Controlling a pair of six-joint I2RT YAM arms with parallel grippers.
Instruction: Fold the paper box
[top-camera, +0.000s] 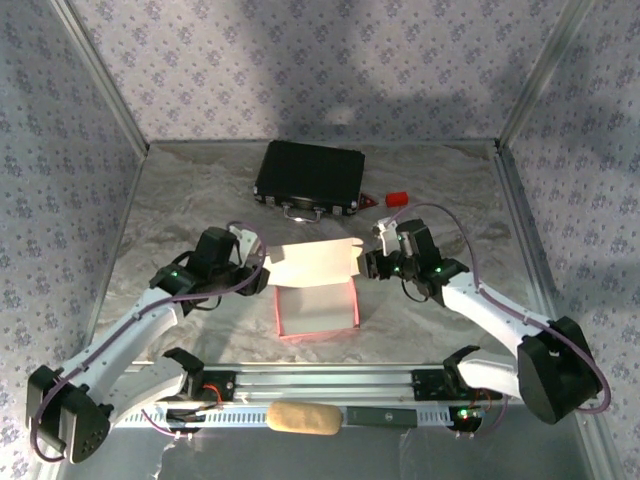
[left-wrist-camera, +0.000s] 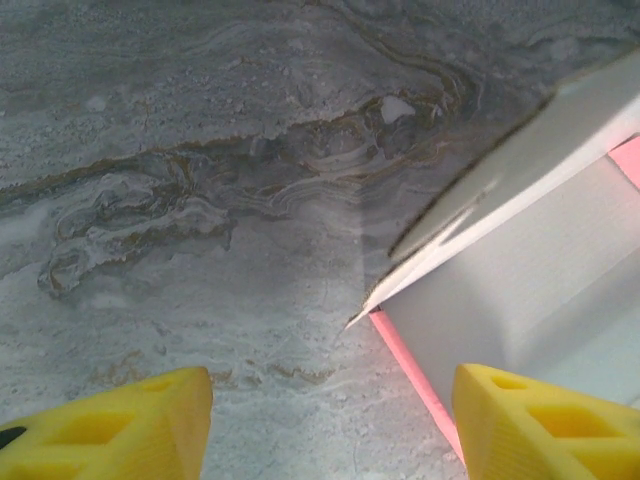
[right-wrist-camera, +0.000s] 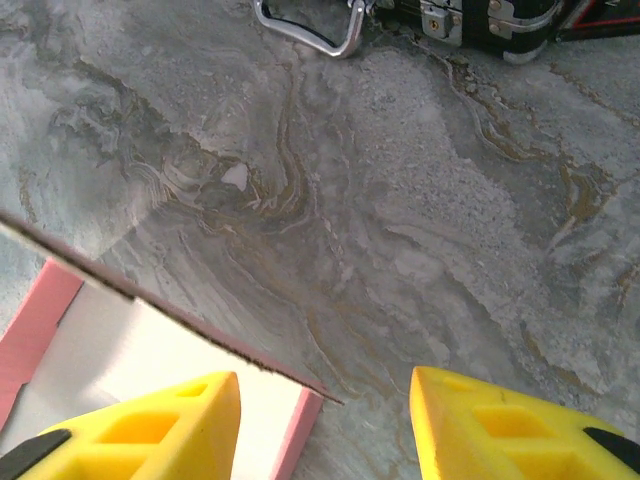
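The left claw (left-wrist-camera: 330, 400) stands wide with nothing gripped, one finger over the left wall of the paper box (top-camera: 318, 305). The right claw (right-wrist-camera: 325, 395) is also apart and holds nothing, straddling the box's right rear corner. I judge that both flank the box so they can work its raised back flap (top-camera: 310, 262) down as a lid. The box sits in the middle of the bench (top-camera: 180, 200), open side up, with its walls already standing. Beyond it lie one black case (top-camera: 310, 178) and one small red block (top-camera: 397, 197), apart from the work. Two claws, one box.
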